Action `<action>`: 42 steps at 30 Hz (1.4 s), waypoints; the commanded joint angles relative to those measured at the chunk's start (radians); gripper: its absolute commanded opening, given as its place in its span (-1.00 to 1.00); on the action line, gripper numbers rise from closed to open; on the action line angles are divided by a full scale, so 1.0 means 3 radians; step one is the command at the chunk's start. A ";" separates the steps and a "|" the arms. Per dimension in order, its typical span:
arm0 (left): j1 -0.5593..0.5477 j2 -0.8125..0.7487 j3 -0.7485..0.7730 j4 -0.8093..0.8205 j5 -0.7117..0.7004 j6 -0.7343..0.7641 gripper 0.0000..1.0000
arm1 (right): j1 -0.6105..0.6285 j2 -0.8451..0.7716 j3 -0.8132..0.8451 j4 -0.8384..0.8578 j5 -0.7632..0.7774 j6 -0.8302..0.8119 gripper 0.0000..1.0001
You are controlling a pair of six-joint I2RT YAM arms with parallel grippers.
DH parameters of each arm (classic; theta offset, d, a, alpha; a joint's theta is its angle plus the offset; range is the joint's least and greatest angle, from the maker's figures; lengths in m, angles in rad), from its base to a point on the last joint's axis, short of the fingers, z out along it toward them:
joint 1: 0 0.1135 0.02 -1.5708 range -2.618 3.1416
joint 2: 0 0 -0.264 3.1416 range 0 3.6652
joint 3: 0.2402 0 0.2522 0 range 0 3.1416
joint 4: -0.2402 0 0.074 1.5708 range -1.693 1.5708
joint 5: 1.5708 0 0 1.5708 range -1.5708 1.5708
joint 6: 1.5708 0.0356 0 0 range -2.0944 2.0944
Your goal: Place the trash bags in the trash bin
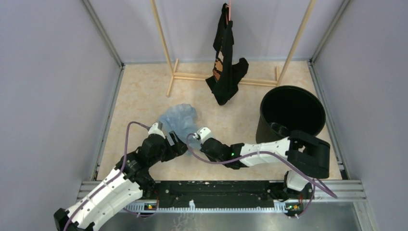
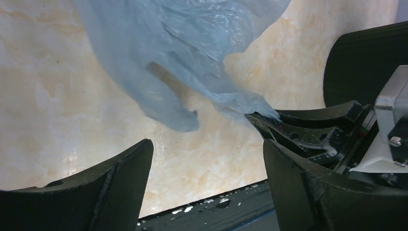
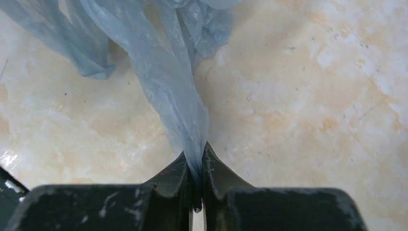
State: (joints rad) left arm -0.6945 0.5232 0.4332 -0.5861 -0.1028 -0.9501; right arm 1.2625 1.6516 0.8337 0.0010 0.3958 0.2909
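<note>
- While the right gripper (image 3: 195,173) is clamping a twisted tail of the thin, crinkly, translucent light-blue plastic trash bag (image 3: 168,82) between its closed jaws, the pick-up step is looking begun, not finished: most of the bag is lying in a loose heap on the beige marble-patterned tabletop (image 1: 139,96), left of centre.
- The left gripper (image 2: 207,163) is standing released, its jaws spread wide with nothing between them, just beside the bag's near edge.
- The round glossy black plastic trash bin (image 1: 265,127) is sitting upright well apart to the right, with no blue showing inside it.
- By my judgement, the next move is calling for lifting the bag clear of the tabletop and carrying it rightwards over the bin's rim. The film is limp and roomy, so the left gripper is probably needing a second hold, or folds are risking draping outside.
- The right wrist view is showing the pinch itself, which the overhead view is hiding beneath the arm.
- The left wrist view is showing the open gap and the right gripper's tip biting the bag's corner.
- Only the overhead view is showing the bin plainly, and the black garment with orange print (image 1: 225,72) hanging behind.
</note>
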 commanded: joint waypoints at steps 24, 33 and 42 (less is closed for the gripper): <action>0.0009 0.0154 -0.0241 0.0581 0.0444 -0.0243 0.86 | 0.0000 -0.1028 -0.0472 0.0178 -0.0247 0.0657 -0.98; 0.0009 -0.0405 -0.0330 0.0590 0.0322 -0.0453 0.96 | 0.0000 -0.0952 -0.0430 0.0308 -0.0322 0.0616 -0.98; 0.0007 -0.0016 -0.0273 0.0408 -0.0145 -0.0659 0.65 | -0.0003 -0.0957 -0.0396 0.0328 -0.0397 0.0636 -0.98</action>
State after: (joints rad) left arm -0.6945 0.4576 0.3260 -0.4549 -0.0929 -1.1378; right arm 1.2625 1.3743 0.6933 0.0544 0.2863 0.4732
